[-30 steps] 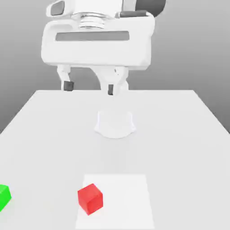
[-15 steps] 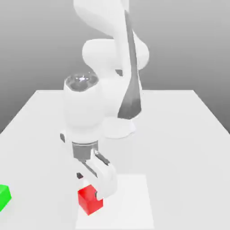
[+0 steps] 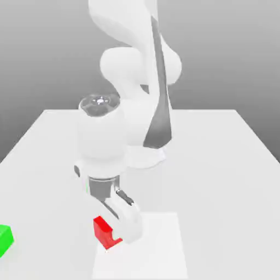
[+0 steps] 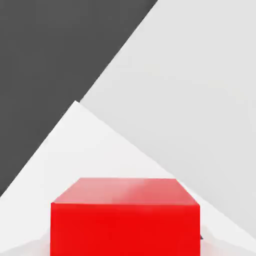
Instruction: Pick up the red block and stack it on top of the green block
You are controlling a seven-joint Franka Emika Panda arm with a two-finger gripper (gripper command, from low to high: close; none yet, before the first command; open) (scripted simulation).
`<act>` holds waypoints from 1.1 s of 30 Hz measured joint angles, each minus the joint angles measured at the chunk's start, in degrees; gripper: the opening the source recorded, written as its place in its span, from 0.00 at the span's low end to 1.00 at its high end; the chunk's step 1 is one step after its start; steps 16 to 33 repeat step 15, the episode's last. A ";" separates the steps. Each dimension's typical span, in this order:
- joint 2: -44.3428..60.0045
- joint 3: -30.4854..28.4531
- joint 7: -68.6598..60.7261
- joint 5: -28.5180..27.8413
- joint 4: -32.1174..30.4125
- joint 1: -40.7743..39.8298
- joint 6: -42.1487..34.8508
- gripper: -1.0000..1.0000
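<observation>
The red block (image 3: 101, 229) hangs just above the white square patch (image 3: 161, 249) near the table's front, partly covered by the white hand. My gripper (image 3: 116, 236) is shut on the red block, and the hand points down from the bent arm. In the hand view the red block (image 4: 125, 217) sits very close, with its flat top and one face showing. The green block (image 3: 4, 239) rests on the table at the exterior view's far left edge, well apart from the gripper and partly cut off.
The grey table (image 3: 219, 164) stretches wide to the exterior view's right. The robot's base (image 3: 146, 157) stands at the table's middle back, behind the hand. The arm's large white link (image 3: 101, 136) towers over the red block.
The hand came down from high at the back onto the red block. Since half a second ago the block has risen slightly off the table with the hand.
</observation>
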 joint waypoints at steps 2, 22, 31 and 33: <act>0.82 -2.71 0.02 1.16 3.36 -2.87 -2.53 0.00; 13.22 -11.19 -0.83 6.94 16.38 -14.69 -3.42 1.00; 13.22 -11.19 -0.83 6.94 16.38 -14.69 -3.42 1.00; 13.22 -11.19 -0.83 6.94 16.38 -14.69 -3.42 1.00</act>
